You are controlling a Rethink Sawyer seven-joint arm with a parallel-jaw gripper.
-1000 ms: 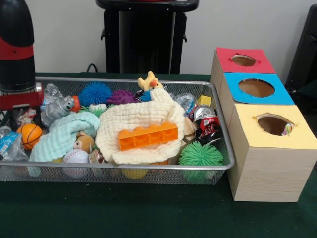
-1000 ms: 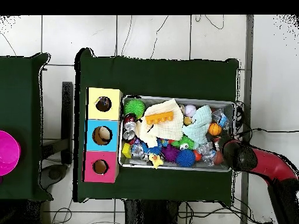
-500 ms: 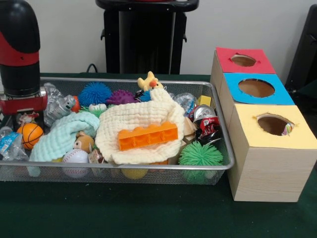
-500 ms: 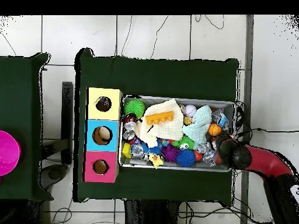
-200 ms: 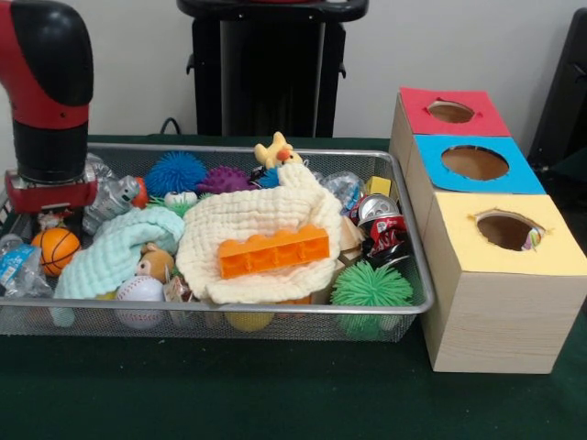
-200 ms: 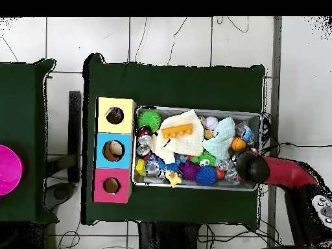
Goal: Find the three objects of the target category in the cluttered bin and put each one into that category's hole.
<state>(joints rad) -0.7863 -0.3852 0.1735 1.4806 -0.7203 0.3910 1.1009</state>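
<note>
A wire mesh bin (image 5: 275, 316) (image 6: 194, 110) is heaped with toys. On top lies a cream cloth (image 5: 252, 229) carrying an orange brick (image 5: 273, 250) (image 6: 177, 130). Around it are a mint cloth (image 5: 119, 247), a green spiky ball (image 5: 371, 286), a blue spiky ball (image 5: 176, 171), a purple spiky ball (image 5: 225, 179), a yellow duck (image 5: 275, 149), a crushed red can (image 5: 381, 225), a small basketball (image 5: 53, 249) and a baseball (image 5: 139, 291). My gripper (image 5: 50, 194) (image 6: 245, 166) hangs low over the bin's left end in the front view, just above the basketball; its lower part is hidden.
Beside the bin stands a row of wooden boxes with round holes on top: red (image 5: 451, 112), blue (image 5: 475, 163) and yellow (image 5: 506, 231). Something coloured shows inside the yellow hole. Crumpled silver plastic (image 5: 108, 194) lies right next to the gripper. A pink disc (image 6: 8, 170) sits on a separate table.
The arm has shifted from the bin's outer end further in over the bin, rightward in the front view. Nothing in the bin has moved.
</note>
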